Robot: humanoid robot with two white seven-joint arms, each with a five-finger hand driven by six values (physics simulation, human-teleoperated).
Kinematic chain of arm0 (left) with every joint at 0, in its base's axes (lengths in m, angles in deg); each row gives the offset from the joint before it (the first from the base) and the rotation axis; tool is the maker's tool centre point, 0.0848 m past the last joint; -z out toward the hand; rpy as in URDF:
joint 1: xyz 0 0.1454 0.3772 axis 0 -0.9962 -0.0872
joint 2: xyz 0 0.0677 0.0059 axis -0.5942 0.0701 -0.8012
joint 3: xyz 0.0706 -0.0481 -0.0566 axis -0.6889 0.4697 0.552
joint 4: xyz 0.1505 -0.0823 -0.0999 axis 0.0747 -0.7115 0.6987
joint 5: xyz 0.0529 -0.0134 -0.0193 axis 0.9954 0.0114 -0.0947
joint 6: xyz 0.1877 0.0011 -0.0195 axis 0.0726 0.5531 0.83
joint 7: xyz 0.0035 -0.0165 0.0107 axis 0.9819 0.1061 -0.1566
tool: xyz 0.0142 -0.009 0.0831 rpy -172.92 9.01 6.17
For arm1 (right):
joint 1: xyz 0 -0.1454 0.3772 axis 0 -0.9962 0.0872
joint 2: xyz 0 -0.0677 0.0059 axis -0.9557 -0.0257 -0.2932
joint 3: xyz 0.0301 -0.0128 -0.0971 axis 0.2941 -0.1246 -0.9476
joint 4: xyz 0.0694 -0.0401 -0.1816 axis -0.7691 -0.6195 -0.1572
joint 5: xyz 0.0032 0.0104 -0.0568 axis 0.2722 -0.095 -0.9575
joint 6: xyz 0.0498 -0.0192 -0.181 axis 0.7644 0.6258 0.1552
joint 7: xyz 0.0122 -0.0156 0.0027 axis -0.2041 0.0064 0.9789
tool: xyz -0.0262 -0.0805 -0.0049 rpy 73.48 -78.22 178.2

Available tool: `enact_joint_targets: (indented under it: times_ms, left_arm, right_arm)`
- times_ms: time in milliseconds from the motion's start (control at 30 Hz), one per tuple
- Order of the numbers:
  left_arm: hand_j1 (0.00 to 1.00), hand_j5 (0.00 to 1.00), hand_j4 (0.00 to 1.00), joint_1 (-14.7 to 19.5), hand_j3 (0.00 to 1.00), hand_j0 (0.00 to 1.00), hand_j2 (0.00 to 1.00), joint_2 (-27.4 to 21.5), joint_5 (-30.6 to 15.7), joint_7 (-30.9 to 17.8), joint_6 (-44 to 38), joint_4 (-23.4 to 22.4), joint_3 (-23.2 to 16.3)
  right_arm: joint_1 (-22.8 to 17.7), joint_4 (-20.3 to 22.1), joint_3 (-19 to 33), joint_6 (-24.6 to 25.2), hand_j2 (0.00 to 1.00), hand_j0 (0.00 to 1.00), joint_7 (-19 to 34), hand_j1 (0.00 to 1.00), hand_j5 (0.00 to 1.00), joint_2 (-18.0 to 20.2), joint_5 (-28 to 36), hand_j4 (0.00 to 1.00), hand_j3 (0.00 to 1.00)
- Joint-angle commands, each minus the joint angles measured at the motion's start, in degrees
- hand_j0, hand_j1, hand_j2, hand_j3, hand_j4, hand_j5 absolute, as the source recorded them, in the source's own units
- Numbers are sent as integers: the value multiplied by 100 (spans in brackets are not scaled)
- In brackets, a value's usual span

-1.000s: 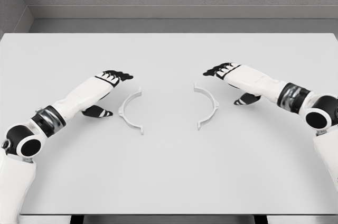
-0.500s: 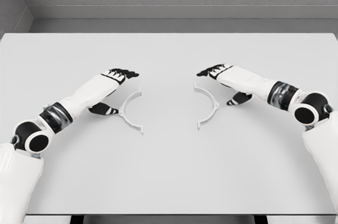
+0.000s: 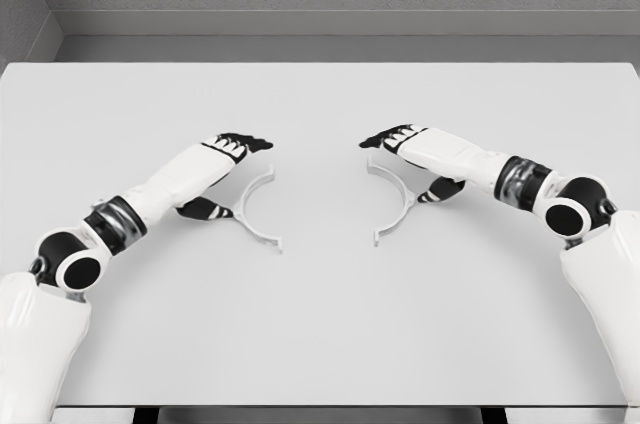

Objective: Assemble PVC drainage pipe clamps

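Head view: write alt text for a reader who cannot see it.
Two white half-ring clamp pieces, left clamp half and right clamp half, lie apart on a grey table. The open left hand and open right hand each reach over one.

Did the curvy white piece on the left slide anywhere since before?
Yes. The left clamp half slid a little rightward toward the right clamp half, which stayed put, with the left robot hand against it.

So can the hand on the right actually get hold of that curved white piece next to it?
Probably yes. The right hand hovers right at the curved piece, its fingers spread over its top end, and nothing on the table blocks it.
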Motion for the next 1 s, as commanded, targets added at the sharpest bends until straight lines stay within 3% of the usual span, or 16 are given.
enact_joint_targets:
  times_ms: [0,600,967]
  left_arm:
    - [100,100,100,0,100,100,100,3,-52,-1,-9,116,-20]
    - [100,100,100,61,100,100,100,275,-43,-1,-9,125,-143]
    - [100,100,100,202,100,100,100,460,212,-1,-150,54,-143]
  right_arm:
    - [0,20,-17,27,100,100,-2,100,100,-9,45,100,100]
    - [0,46,-78,27,100,100,-2,100,100,-97,159,100,100]
    - [53,-112,-52,19,100,100,-2,100,100,-89,72,100,100]
